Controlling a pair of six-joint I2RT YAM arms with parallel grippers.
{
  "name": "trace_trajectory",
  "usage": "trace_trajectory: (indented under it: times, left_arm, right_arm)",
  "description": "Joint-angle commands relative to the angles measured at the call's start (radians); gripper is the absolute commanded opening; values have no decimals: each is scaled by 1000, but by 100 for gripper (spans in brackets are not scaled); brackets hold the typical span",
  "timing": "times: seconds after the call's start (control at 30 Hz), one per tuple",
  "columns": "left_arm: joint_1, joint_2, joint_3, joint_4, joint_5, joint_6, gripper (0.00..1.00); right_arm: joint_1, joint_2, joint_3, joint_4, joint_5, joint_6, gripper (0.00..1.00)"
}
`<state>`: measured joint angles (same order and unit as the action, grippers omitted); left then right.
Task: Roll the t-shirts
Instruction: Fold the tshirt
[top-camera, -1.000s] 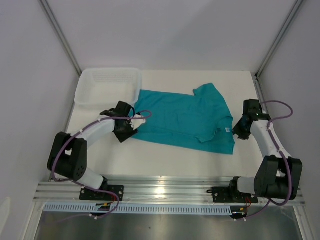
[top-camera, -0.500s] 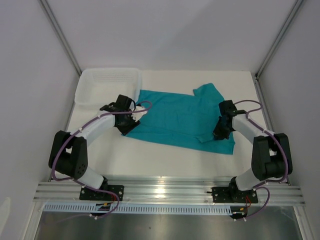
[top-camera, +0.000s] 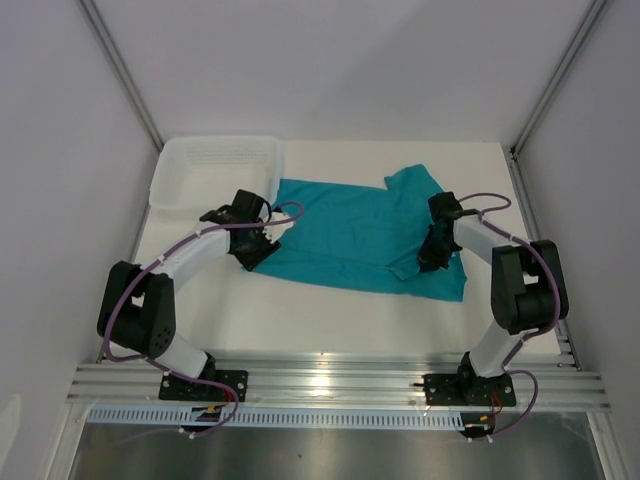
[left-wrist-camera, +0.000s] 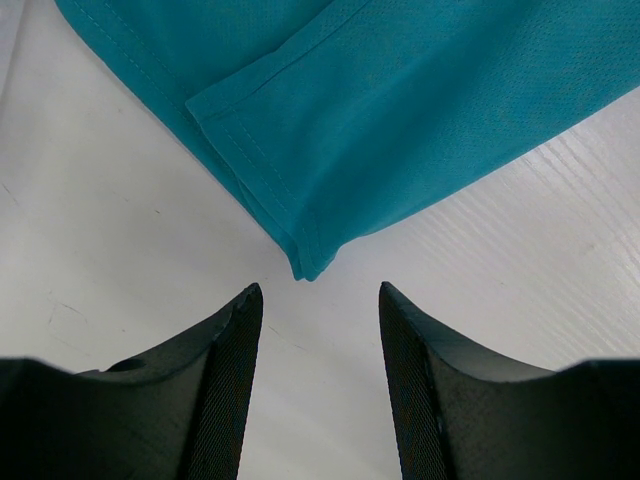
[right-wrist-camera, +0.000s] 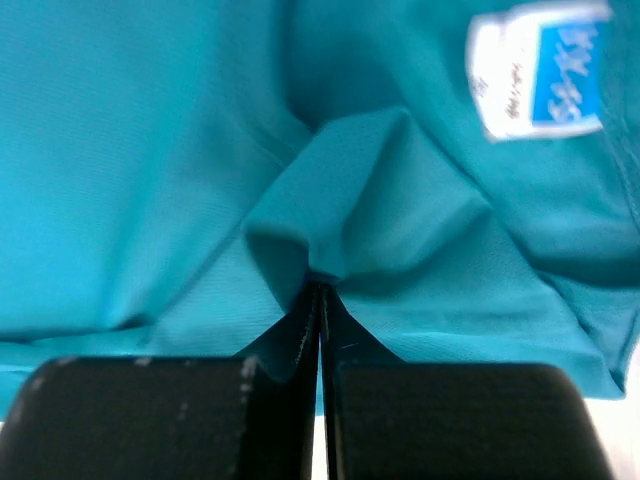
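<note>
- White desk (top-camera: 330, 310) inside a pale-walled booth is carrying everything; a white plastic tray (top-camera: 220, 142) is sitting at the far-left corner, w/ its near-right corner touching or just overlapping the cloth.
- Teal soft-cloth short-sleeve t-shirt (top-camera: 350, 235) is lying flat mid-desk, long axis running left-right: hem end twd the left arm, neck end twd the right arm.
- Left claw (left-wrist-camera: 320, 290) is hovering at the hem end w/ jaws standing apart and nothing btw them.
- Key relation: the near hem corner (left-wrist-camera: 305, 265) is lying straight ahead of the left claw, just past the fingertips and lined up w/ the gap. Judging by that, a short push fwd is all that is separating it from a grip.
- Right claw (right-wrist-camera: 320, 290) is pinching the shirt, jaws pressed together on a raised fold of teal cloth just beside the small white neck label (right-wrist-camera: 540, 70).
- Each arm is working its own end, so the left is nearer the hem and the right nearer the collar.
- Hard to make out:
  - how many layers the right claw is holding
  - label print, which is blurring out
  - whether the left fingertips are touching the desk
  - the near-side sleeve, which isn't showing in the top view; only the far sleeve is showing
</note>
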<state>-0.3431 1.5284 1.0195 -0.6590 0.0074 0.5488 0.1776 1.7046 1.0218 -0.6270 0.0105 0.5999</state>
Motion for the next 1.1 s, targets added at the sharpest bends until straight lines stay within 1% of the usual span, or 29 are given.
trace_trajectory:
  times: [0.0, 0.17, 0.27, 0.33, 0.43, 0.57, 0.63, 0.73, 0.93, 1.07]
  left_arm:
    - [7, -13, 16, 10, 6, -15, 54]
    - [9, -1, 21, 13, 2, -15, 54]
    - [9, 6, 24, 15, 2, -15, 54]
    - [10, 10, 28, 15, 2, -16, 54]
    - [12, 18, 33, 15, -1, -15, 54]
    - [19, 16, 33, 13, -3, -13, 54]
    - [24, 13, 31, 12, -3, -12, 54]
    - [26, 6, 28, 13, -1, -12, 54]
    - [29, 15, 39, 6, 2, -13, 55]
    - [29, 16, 42, 4, 2, -13, 54]
  right_arm:
    - [16, 13, 84, 4, 6, 5, 0]
    - [20, 46, 149, -25, 19, -2, 0]
    - [25, 59, 149, -1, 3, 0, 0]
    - [23, 88, 155, 19, 2, 0, 0]
    - [25, 141, 170, 49, -40, 8, 0]
    - [25, 194, 236, 50, -67, 18, 0]
    - [29, 198, 287, 30, -58, 18, 0]
    - [36, 181, 317, 13, -26, 18, 0]
    - [39, 170, 325, 0, -21, 23, 0]
    - [42, 168, 327, 22, -27, 32, 1]
